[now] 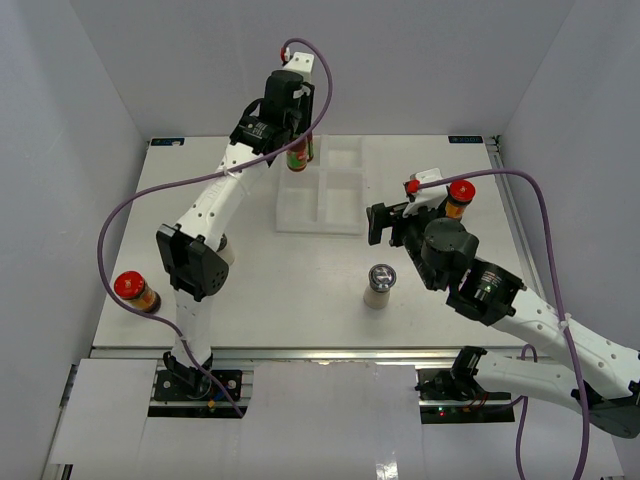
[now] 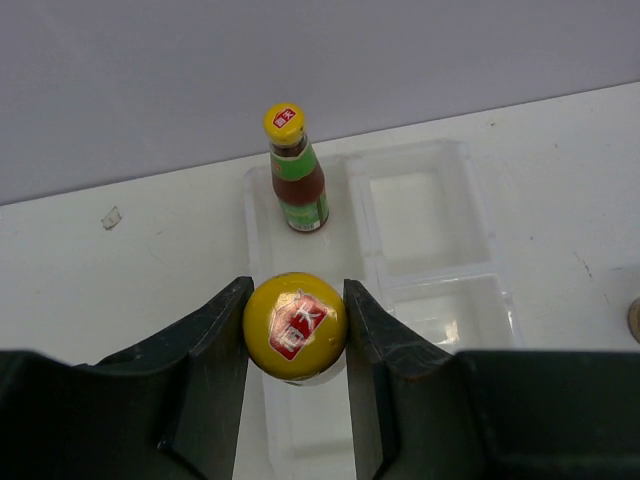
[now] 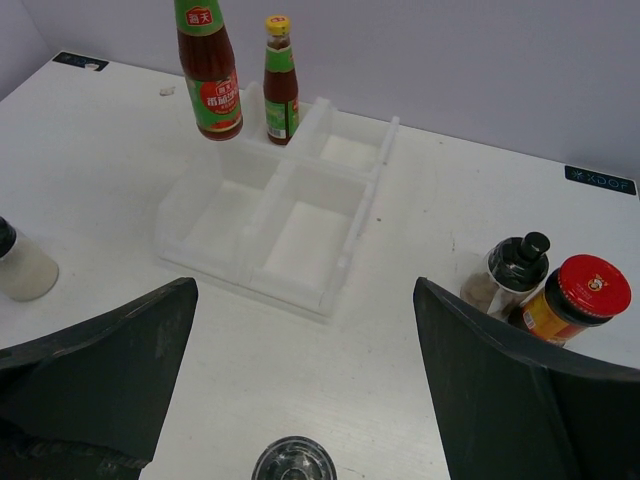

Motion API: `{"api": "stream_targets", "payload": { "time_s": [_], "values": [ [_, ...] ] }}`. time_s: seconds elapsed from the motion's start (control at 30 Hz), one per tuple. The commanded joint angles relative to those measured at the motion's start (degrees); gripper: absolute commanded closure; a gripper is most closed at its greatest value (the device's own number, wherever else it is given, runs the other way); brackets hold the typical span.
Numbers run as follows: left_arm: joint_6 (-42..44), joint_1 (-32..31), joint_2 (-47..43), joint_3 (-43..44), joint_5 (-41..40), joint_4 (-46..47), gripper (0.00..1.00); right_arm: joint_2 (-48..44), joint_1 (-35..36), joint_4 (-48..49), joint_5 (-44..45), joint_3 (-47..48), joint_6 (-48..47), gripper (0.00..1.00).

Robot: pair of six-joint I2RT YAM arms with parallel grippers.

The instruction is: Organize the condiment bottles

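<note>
My left gripper is shut on the yellow cap of a slim red sauce bottle. That bottle hangs upright just above the back-left part of the white divided tray. A second sauce bottle stands in the tray's far-left compartment, right behind the held one. My right gripper is open and holds nothing, high over the table to the right of the tray. The grey-lidded pale shaker stands well below it. A black-capped shaker and a red-lidded amber jar stand together to its right.
Another red-lidded jar stands near the table's left edge. A black-capped shaker stands beside the left arm's elbow. The tray's right and front compartments hold nothing. Grey walls close the table on three sides.
</note>
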Motion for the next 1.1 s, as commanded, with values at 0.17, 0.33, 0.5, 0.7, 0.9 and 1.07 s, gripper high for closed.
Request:
{"api": "stream_targets", "payload": {
  "time_s": [0.17,0.33,0.5,0.7,0.9,1.07],
  "values": [
    [3.3,1.7,0.5,-0.7,3.1,16.7,1.0,-0.6,-0.3,5.0,2.2,-1.2,-1.0,0.05],
    [3.3,2.4,1.7,-1.7,3.6,20.0,1.0,-0.8,-0.4,5.9,3.5,-1.7,-2.1,0.05],
    [3.4,2.9,2.7,-2.8,4.5,23.1,1.0,-0.8,-0.7,6.8,4.3,-2.1,-3.0,0.05],
    [3.3,3.6,4.9,-3.0,6.2,24.8,1.0,-1.3,-1.1,8.0,4.9,-2.9,-5.2,0.04],
    [4.4,4.0,5.9,-4.7,7.4,28.8,1.0,-1.3,-1.8,12.8,5.9,-5.2,-7.3,0.04],
    [5.1,4.3,7.2,-5.0,7.8,30.9,1.0,-0.2,-2.2,13.5,5.4,-5.4,-7.6,0.04]
  ]
}}
